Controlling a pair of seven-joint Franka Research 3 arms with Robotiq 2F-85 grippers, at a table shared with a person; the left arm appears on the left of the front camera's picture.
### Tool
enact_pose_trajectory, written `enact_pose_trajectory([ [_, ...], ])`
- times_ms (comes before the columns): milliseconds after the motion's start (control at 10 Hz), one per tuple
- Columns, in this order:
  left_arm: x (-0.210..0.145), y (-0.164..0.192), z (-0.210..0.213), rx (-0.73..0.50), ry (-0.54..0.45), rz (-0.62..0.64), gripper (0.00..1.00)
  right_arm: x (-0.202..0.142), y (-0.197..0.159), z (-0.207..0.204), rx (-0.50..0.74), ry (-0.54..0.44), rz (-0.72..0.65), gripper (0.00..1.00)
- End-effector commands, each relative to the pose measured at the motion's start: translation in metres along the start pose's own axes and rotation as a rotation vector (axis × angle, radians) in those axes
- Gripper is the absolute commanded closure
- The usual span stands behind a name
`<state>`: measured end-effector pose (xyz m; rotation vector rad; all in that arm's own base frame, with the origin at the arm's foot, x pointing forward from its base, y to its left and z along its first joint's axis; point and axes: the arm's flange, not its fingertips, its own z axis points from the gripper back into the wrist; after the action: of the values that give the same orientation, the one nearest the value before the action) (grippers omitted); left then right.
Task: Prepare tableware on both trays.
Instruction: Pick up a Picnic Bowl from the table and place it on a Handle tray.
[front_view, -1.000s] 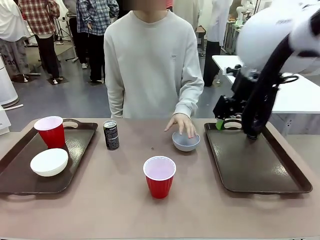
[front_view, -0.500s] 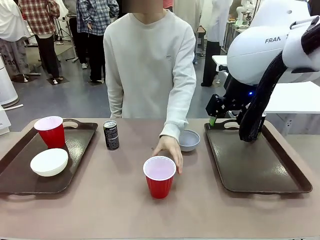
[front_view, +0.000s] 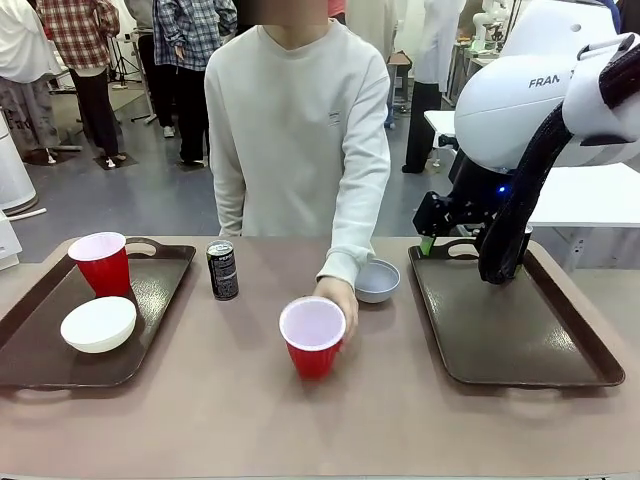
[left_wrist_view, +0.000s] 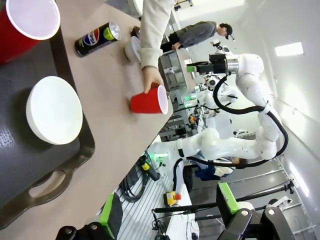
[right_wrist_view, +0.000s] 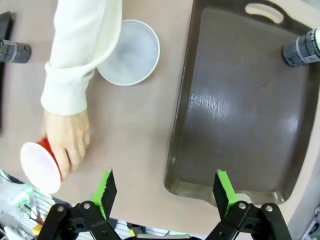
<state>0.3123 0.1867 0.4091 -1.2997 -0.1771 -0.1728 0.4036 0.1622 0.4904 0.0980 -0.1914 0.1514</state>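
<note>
Red cup (front_view: 313, 338), tilted, is gripped by the person's hand (front_view: 338, 300) at seven o'clock from the grey-blue bowl (front_view: 377, 281); left gripper (left_wrist_view: 169, 210) and right gripper (right_wrist_view: 164, 194) are spread wide, empty.

Figure: the brown table (front_view: 200, 410), as we see it from the robot's side. Directly on it we find:

- the left tray (front_view: 160, 295), dark brown, at the robot's left edge
- the right tray (front_view: 505, 335), matching it, at the opposite edge
- a slim black drink can (front_view: 222, 270), upright, just beside the left tray's inner rim
- a grey-blue bowl (front_view: 378, 281), just beside the right tray's far inner corner
- near the middle, a red cup (front_view: 313, 337), tipped toward us in a person's hand (front_view: 338, 298)

We cannot tell whether the cup's base touches the tabletop
</note>
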Motion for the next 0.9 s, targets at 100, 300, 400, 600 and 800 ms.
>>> enact_pose_trajectory([
  [100,-0.002,0.000,0.003,-0.006,0.004,-0.023,0.00,0.037,0.021,-0.016,-0.051,0.063,-0.032,0.00],
  [300,-0.002,0.000,0.003,-0.006,0.004,-0.023,0.00,0.071,0.045,-0.034,-0.069,0.053,-0.039,0.00],
  [400,-0.002,0.000,0.003,-0.006,0.004,-0.023,0.00,0.082,0.054,-0.050,-0.097,0.051,-0.049,0.00],
  [600,-0.002,0.000,0.003,-0.006,0.004,-0.023,0.00,0.100,0.066,-0.080,-0.175,0.062,-0.044,0.00],
  [800,-0.002,0.000,0.003,-0.006,0.004,-0.023,0.00,0.114,0.065,-0.108,-0.192,0.095,-0.040,0.00],
])
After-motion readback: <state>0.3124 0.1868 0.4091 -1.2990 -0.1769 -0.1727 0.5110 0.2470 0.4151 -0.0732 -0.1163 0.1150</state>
